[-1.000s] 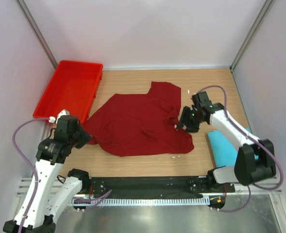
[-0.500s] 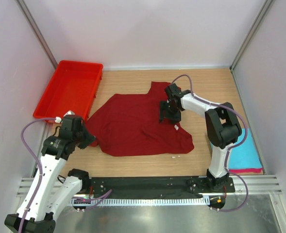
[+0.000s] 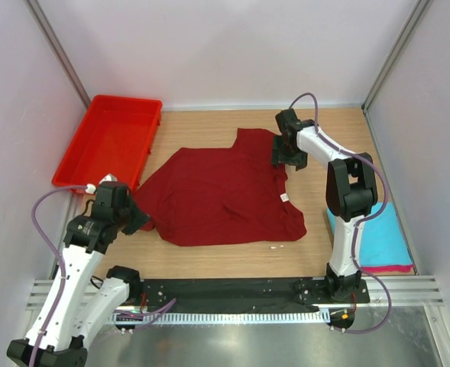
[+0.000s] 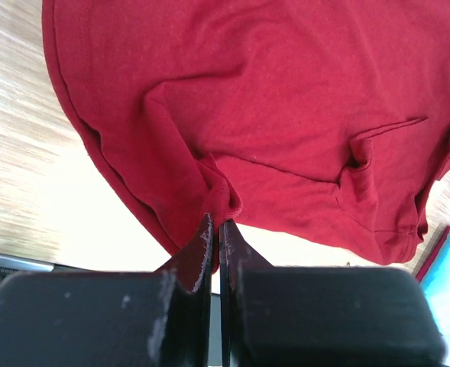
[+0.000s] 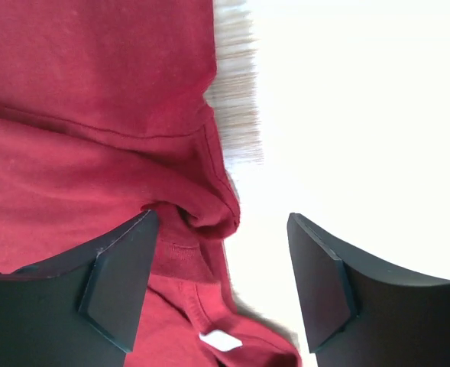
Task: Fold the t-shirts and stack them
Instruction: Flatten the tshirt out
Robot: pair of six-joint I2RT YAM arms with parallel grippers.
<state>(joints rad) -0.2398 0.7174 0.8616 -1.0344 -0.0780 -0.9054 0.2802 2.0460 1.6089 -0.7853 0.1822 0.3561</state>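
Light wooden table (image 3: 339, 138), white walls on 3 sides. 1 maroon t-shirt (image 3: 225, 195) is spread unfolded across the middle, mostly flat but creased, with a rolled seam along its right edge by a white label (image 3: 283, 197).

Cloth is judged light, thin and limp. It is expected to sag and drag when lifted, so it is best taken at hems, seams or corners, with 2 holds kept well apart.

Left gripper (image 4: 215, 229) is clenched on a pinch of the near-left hem, and cloth is puckered at the fingertips. Right gripper (image 5: 222, 216) is spread wide with nothing held, poised at the far-right edge, 1 finger over cloth and 1 over bare wood.

Turquoise t-shirt (image 3: 373, 237) is seen folded at the near right corner, partly hidden by the right arm, with a pink t-shirt (image 3: 385, 268) edge showing beneath. Red tray (image 3: 106, 141) is noted far left, near the maroon shirt's left corner.
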